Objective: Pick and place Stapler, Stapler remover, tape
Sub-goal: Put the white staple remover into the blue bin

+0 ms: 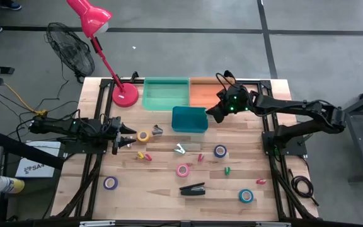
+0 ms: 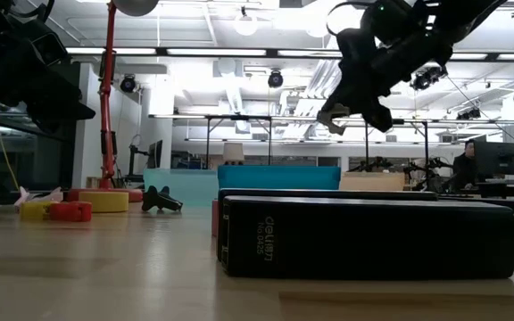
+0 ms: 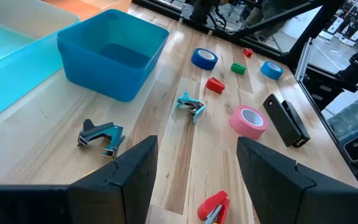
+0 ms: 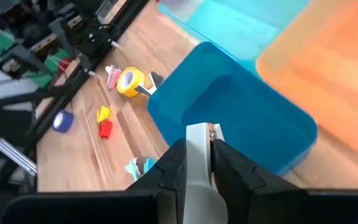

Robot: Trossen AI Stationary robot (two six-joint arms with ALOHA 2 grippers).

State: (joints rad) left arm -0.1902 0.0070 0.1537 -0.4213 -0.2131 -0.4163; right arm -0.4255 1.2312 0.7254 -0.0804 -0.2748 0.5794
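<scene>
Right wrist view shows the right gripper [image 4: 197,163] clamped on a pale grey staple remover [image 4: 198,149] above the blue bin [image 4: 272,134], which looks empty. Black stapler [image 1: 193,188] lies near the front edge, tape rolls [image 1: 182,170] scattered around. Left gripper [image 3: 194,168] hovers with jaws apart, empty.

A red desk lamp [image 1: 109,57] stands at the wooden table's [image 1: 162,202] far left corner, with green [image 1: 166,93] and orange [image 1: 205,90] trays along the far edge and a blue bin [image 1: 189,119] just before them.
</scene>
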